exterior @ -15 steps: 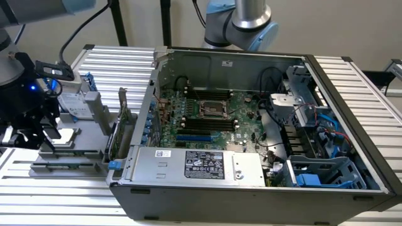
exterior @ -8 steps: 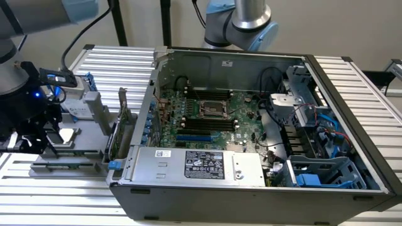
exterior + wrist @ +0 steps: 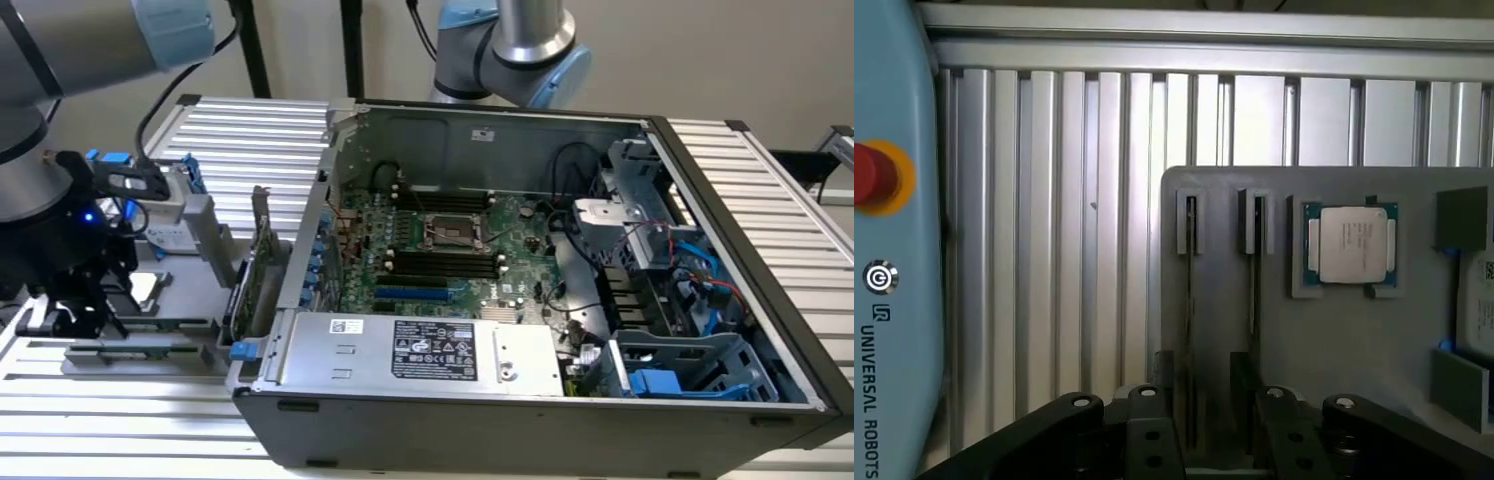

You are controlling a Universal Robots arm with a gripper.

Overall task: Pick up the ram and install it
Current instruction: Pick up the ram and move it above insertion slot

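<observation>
The gripper (image 3: 1209, 440) hung with jaws apart and empty above the grey holder (image 3: 1324, 340), where the ram (image 3: 1191, 300) stood on edge in a slot just beneath its fingertips, a processor (image 3: 1351, 245) farther off.

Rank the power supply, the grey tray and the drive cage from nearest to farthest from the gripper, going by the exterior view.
1. Grey tray, just below the gripper, exterior view's left.
2. Power supply, front middle of the case.
3. Drive cage, case's front corner, exterior view's right.
</observation>
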